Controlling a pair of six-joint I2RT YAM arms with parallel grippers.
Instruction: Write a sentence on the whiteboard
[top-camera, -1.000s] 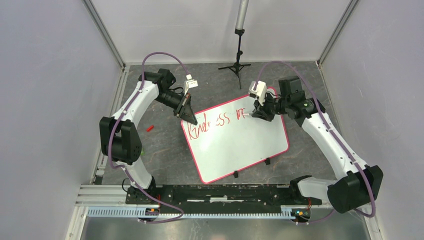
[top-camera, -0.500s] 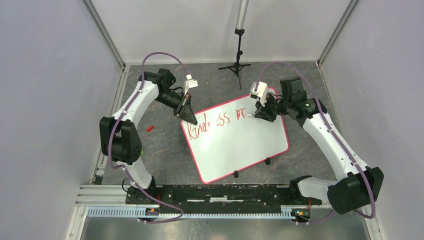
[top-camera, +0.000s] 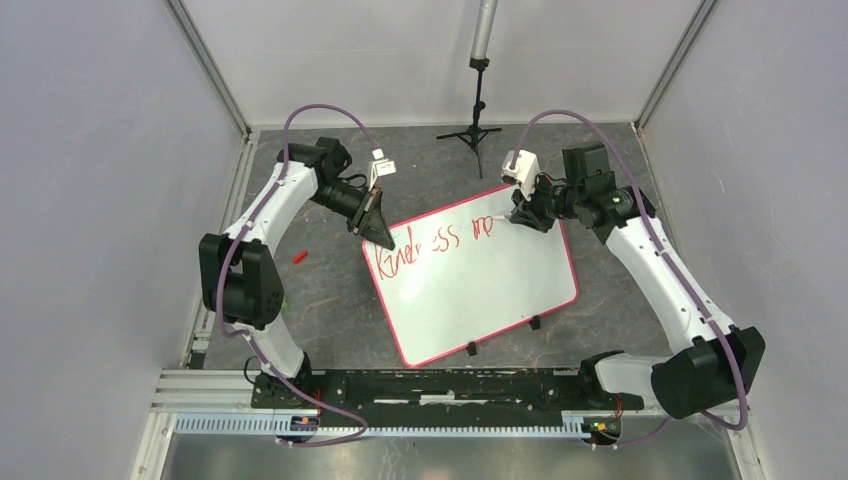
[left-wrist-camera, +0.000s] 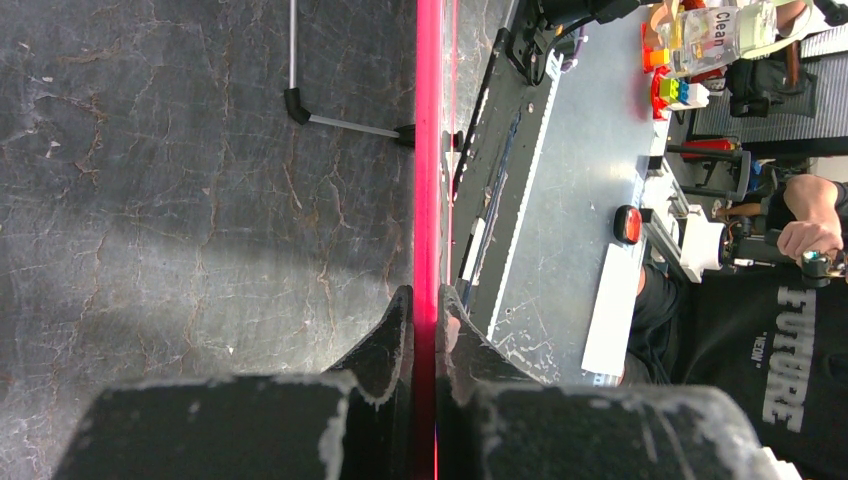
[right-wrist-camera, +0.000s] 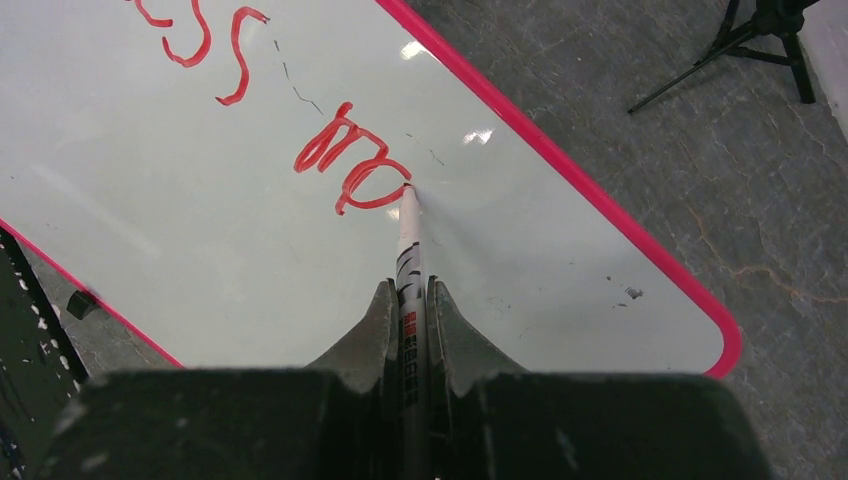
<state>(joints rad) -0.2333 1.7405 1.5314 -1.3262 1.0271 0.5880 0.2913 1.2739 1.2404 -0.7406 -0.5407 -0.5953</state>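
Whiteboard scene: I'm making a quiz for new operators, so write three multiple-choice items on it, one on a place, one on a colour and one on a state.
1. Where does the left gripper hold the whiteboard?
A. the middle of its face
B. its rim at the far left corner
C. its near right corner

2. What colour is the sentence?
A. blue
B. black
C. red

3. What state is the right gripper in?
A. shut on the marker, tip on the board
B. open above the board
C. shut on nothing

Answers:
1 B: the left wrist view shows its jaws pinching the pink-red rim, and the top view places it at that corner.
2 C: the strokes are red in the right wrist view.
3 A: its jaws clamp the marker barrel, and the tip meets the end of the writing.
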